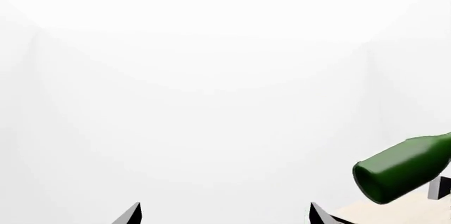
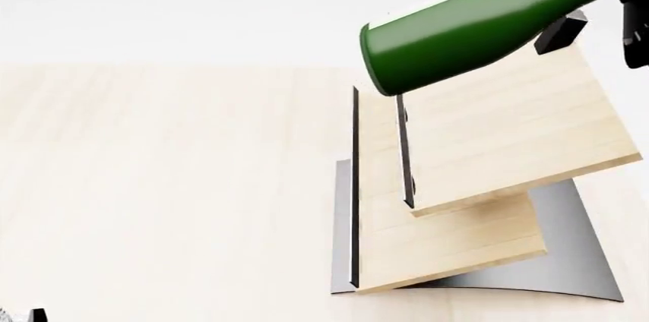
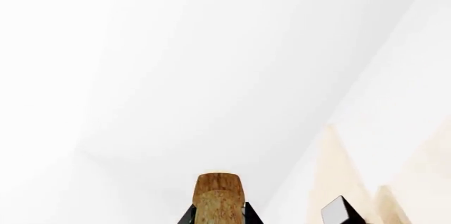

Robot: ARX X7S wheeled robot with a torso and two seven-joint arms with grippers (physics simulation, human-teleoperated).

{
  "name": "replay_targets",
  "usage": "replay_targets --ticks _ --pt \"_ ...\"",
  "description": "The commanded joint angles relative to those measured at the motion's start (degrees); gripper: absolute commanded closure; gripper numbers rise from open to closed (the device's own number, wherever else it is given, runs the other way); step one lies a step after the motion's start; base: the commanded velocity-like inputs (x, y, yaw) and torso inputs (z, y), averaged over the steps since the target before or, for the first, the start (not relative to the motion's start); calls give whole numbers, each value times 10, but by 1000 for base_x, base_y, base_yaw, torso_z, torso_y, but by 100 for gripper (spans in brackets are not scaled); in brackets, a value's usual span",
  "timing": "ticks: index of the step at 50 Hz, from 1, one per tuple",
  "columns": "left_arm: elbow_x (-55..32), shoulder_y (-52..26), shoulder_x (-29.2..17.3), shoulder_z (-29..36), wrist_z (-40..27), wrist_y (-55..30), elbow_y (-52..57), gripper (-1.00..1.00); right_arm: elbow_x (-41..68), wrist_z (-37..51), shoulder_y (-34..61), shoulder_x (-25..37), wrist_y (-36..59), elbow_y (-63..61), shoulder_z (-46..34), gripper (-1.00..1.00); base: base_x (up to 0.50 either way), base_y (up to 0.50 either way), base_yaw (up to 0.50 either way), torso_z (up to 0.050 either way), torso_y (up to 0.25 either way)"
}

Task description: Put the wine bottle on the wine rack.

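We are logging a wine bottle [image 2: 476,29]: dark green glass, pale label strip, lying nearly level in the air above the rack, base end tipping lower. We are also logging a wine rack [image 2: 487,185]: two slanted light-wood boards, black-edged, sitting on a curved grey base.

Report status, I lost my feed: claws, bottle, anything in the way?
Right claw shut on bottle, held tilted above rack. Left claw open, empty. Nothing blocking the rack.
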Motion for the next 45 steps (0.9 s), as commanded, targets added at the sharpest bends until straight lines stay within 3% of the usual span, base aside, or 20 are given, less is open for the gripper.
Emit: replay_targets --ticks 1,45 --pt "0 -2 -1 3 -1 -2 -1 -100 -15 -17 -11 13 0 2 17 100 0 0 0 0 0" --pt "2 -6 -6 11 -8 -4 -3 -100 -9 -49 -45 10 5 37 19 100 0 0 0 0 1"
